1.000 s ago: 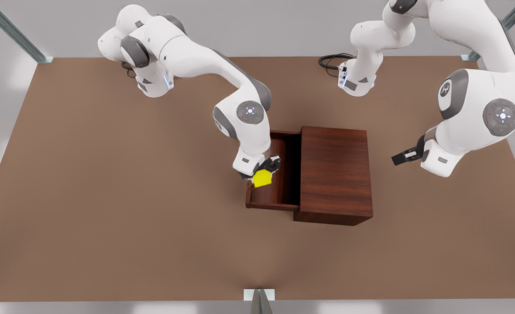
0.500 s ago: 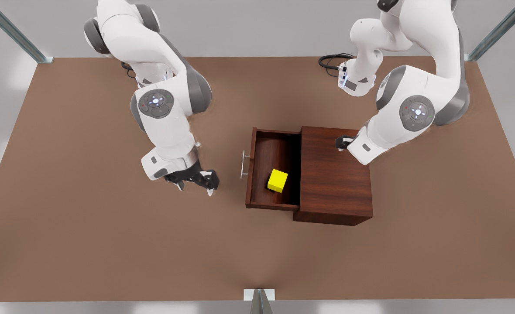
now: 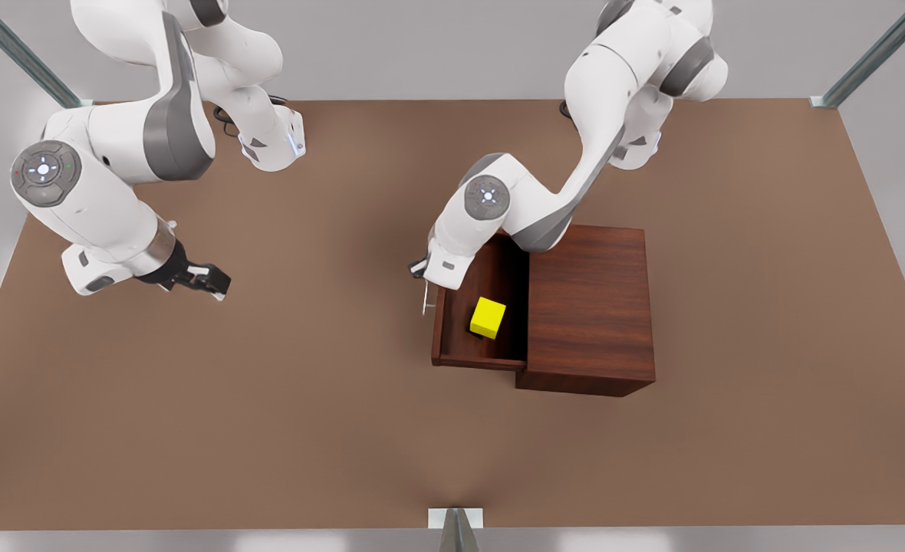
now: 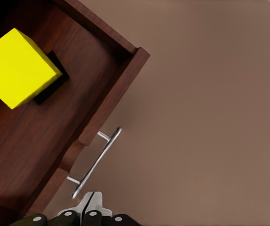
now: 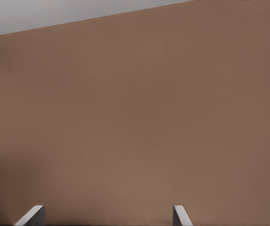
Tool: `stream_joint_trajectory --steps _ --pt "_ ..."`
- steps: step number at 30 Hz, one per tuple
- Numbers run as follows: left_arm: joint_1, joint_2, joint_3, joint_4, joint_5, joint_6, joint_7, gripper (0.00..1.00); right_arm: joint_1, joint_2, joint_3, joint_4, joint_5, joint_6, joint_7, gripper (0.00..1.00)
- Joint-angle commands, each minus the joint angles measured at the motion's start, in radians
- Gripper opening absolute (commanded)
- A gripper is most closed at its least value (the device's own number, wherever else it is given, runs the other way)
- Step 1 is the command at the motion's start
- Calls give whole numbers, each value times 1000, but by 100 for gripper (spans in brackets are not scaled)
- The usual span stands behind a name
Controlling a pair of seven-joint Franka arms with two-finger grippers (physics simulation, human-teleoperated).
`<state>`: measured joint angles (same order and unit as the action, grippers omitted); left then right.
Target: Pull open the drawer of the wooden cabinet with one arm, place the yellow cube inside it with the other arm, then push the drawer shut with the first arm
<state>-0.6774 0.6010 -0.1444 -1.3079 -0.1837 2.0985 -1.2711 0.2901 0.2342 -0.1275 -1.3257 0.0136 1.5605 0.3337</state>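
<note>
The wooden cabinet (image 3: 587, 307) stands right of the table's middle, and its drawer (image 3: 459, 351) is pulled out toward the front view's left. On the drawer floor (image 4: 54, 141) lies the yellow cube (image 3: 488, 317) (image 4: 19, 68), free of both grippers. My left gripper (image 3: 419, 268) (image 4: 90, 207) is shut, just at the far end of the silver handle (image 3: 426, 300) (image 4: 97, 162) on the drawer's front, holding nothing. Far to the front view's left, my right gripper (image 3: 211, 284) (image 5: 107, 216) waits open and empty above bare table.
The brown table (image 3: 268, 429) spreads wide around the cabinet. Both arm bases (image 3: 272, 146) stand along the far edge, with a black cable by each. Metal frame posts (image 3: 844, 84) mark the far corners, and a bracket (image 3: 456, 520) sits mid near edge.
The right gripper let the cube go into the drawer and drew away to the front view's left. The left arm swung over the cabinet to the drawer's handle.
</note>
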Motion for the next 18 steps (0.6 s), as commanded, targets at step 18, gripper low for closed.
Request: stream_joint_trajectory --steps 18 --pt "-45 128 0 -25 158 20 -967 21 -6 -1 0 -6 2 -26 -314 100"
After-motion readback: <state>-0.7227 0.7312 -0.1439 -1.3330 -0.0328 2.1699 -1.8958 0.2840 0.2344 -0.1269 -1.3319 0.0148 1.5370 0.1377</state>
